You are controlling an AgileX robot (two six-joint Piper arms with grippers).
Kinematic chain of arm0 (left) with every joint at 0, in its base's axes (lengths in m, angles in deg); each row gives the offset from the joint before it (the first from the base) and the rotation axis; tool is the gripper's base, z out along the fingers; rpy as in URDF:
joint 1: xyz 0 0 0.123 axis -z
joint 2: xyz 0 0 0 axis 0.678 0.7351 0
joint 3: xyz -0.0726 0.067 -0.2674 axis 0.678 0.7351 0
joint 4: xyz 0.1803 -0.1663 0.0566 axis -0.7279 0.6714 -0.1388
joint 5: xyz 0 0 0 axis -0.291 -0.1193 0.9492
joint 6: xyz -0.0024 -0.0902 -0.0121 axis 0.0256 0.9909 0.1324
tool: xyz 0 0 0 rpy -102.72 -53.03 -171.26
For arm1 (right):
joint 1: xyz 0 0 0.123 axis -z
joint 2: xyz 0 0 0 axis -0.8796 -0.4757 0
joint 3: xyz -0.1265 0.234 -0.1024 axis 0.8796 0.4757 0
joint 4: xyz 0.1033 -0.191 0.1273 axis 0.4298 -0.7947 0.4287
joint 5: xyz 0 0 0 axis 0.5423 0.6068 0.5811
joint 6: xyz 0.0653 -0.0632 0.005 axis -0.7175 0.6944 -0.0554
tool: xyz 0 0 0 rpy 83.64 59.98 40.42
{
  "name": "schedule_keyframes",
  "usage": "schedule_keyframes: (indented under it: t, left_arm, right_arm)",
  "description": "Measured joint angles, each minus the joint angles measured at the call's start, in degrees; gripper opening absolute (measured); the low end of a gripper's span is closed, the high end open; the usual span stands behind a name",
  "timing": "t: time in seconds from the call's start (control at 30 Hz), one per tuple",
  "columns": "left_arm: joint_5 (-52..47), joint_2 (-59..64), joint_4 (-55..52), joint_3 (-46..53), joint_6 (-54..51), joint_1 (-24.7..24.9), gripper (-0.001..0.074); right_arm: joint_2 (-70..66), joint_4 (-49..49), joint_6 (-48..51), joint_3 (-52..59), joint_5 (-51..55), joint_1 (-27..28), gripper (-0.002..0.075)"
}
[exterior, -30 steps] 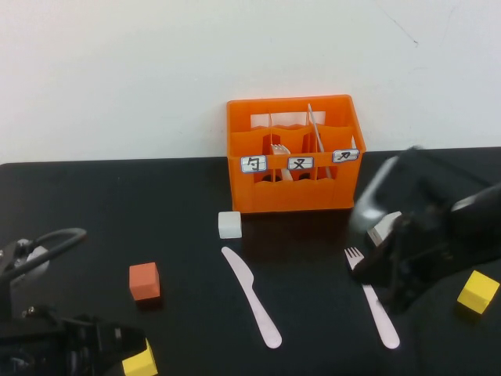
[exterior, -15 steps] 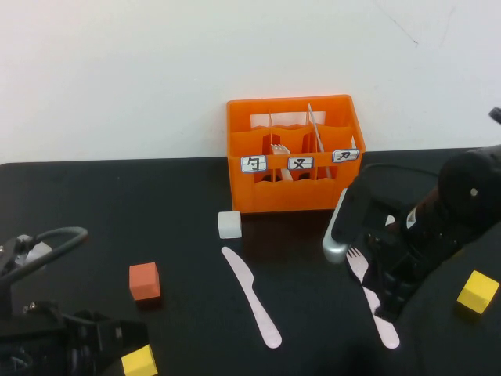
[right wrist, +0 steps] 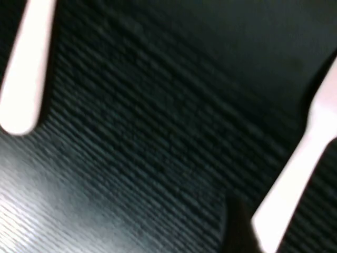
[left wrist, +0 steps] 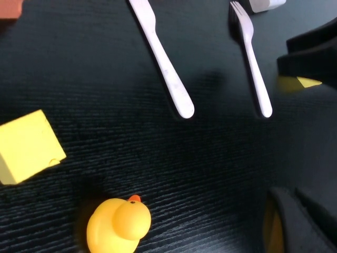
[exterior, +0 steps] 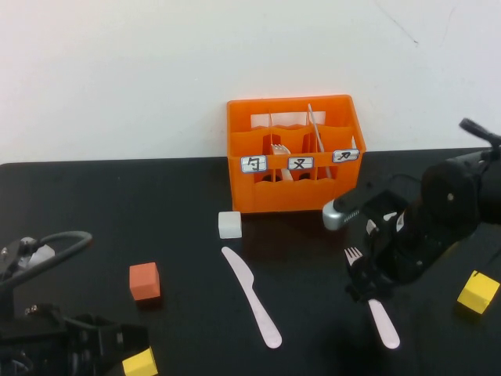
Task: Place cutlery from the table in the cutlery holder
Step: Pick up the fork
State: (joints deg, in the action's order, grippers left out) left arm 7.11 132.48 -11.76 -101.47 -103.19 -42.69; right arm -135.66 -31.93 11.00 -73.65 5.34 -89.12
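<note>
The orange cutlery holder stands at the back of the black table. A pale fork stands in its middle compartment. A pale knife lies in front of it, also in the left wrist view. A matching fork lies to its right, also in the left wrist view. My right gripper is low over the fork's middle and open. In the right wrist view one fingertip sits beside the fork handle. My left gripper is at the front left corner.
A white cube sits in front of the holder's left end. An orange cube and a yellow cube lie front left. Another yellow cube lies far right. A yellow rubber duck shows in the left wrist view.
My right arm has turned and dropped to just above the middle of the fork on the table. The fork, the knife and the left arm have hardly moved.
</note>
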Motion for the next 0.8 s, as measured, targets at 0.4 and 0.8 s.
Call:
schedule_keyframes:
  t: [0.4,0.8]
  left_arm:
    - [0.19,0.00,0.21,0.00,0.00,0.00,-0.0001]
    - [0.54,0.00,0.42,0.00,0.00,0.00,-0.0002]
  right_arm:
    - [-4.34,-1.63,-0.49,-0.12,-0.59,0.00,0.0451]
    - [-7.83,-3.42,-0.49,-0.26,-3.21,0.00,0.0452]
